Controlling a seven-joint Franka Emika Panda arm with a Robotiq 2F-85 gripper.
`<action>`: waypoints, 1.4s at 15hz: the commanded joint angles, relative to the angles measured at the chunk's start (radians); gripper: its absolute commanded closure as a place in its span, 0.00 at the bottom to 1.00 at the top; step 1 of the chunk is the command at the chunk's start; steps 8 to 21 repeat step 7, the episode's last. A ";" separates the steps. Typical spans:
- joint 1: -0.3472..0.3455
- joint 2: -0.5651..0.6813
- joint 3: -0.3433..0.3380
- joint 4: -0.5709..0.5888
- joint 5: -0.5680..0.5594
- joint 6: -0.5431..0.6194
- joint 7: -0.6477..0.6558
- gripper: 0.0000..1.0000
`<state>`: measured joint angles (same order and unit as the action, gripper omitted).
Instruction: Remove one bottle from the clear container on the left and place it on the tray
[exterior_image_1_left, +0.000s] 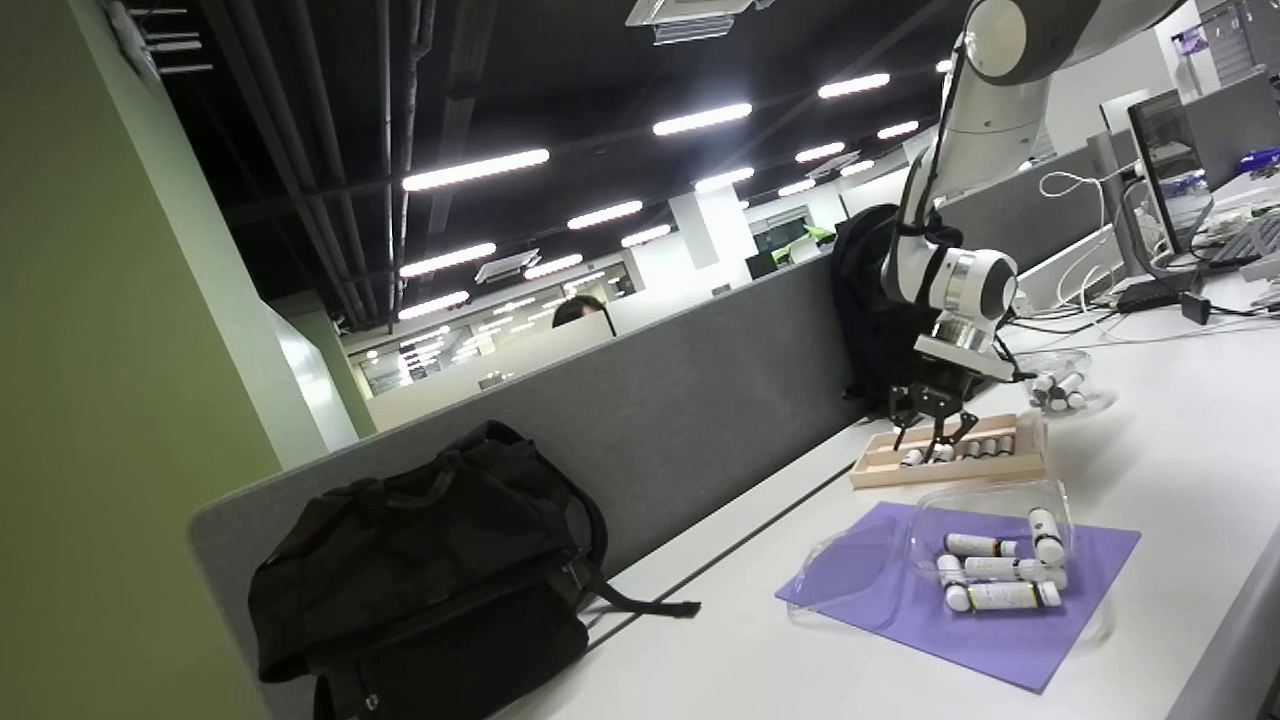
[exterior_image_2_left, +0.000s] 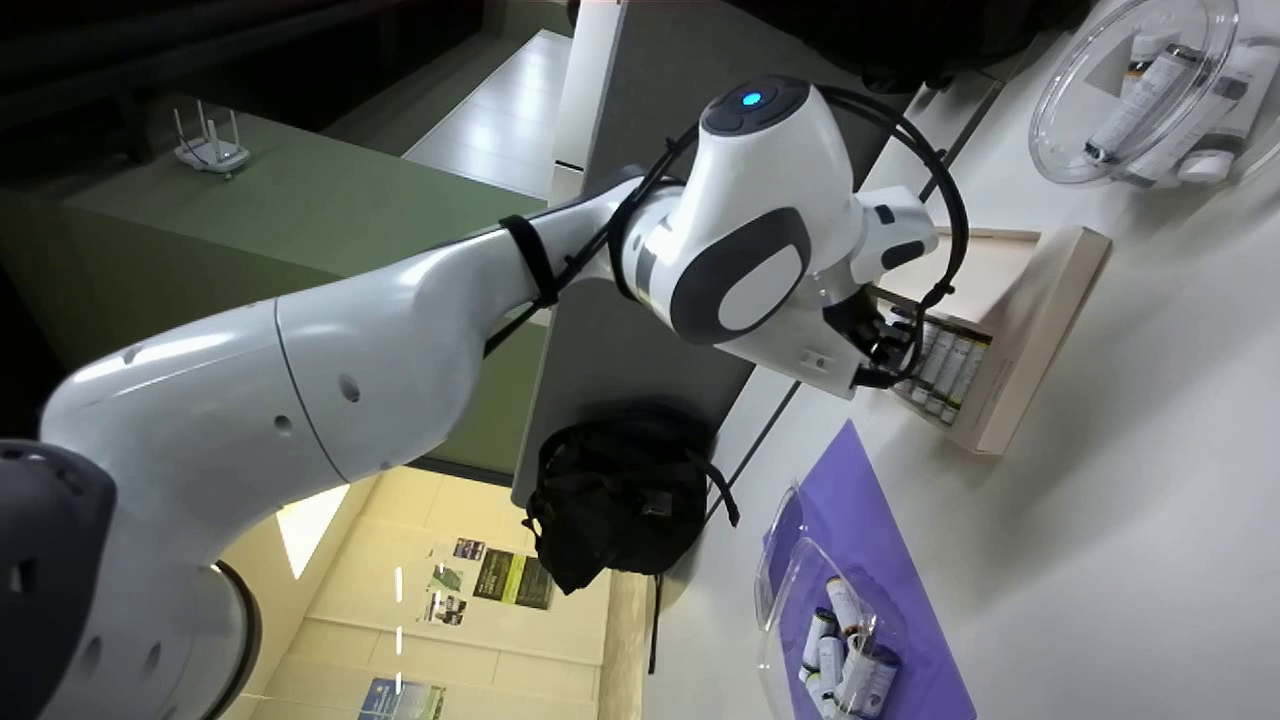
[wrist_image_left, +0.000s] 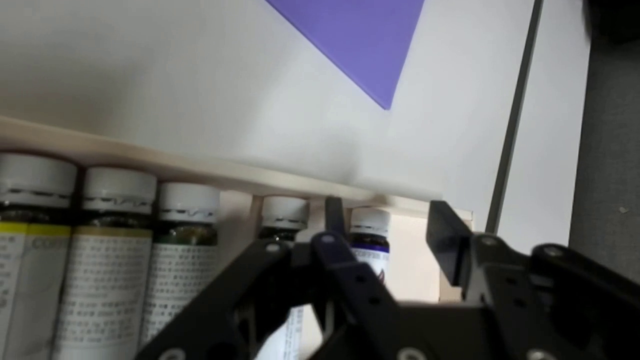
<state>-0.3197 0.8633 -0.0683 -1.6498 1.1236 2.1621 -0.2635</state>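
5 white-capped cylindrical bottles (wrist_image_left: 107, 280) lie in the rectangular light tan wooden tray (wrist_image_left: 412, 260). The black jointed pincer (wrist_image_left: 387, 215) is spread apart; we judge placing done, only withdrawal remaining.

Big white desk (exterior_image_1_left: 1180, 440) with a lot going on

dark seam (wrist_image_left: 517, 110) runs along it lengthwise, and just beside that there's a shallow tan wooden tray (exterior_image_2_left: 1035, 345), set between a flat purple mat (exterior_image_1_left: 1020, 655) and a clear container (exterior_image_2_left: 1050, 130), both apart from it. One corner of the mat points at the tray. Toward one end a black backpack (exterior_image_1_left: 430, 570) is slumped on top, and toward the opposite end you've got a monitor (exterior_image_1_left: 1167, 160), a keyboard (exterior_image_1_left: 1257, 238) and a small black block (exterior_image_1_left: 1195, 307)
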 joint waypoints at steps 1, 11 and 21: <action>-0.005 -0.013 -0.007 0.034 -0.007 -0.039 0.046 0.16; 0.001 -0.028 -0.008 0.032 -0.005 -0.038 0.003 0.04; 0.001 -0.028 -0.008 0.032 -0.005 -0.038 0.003 0.04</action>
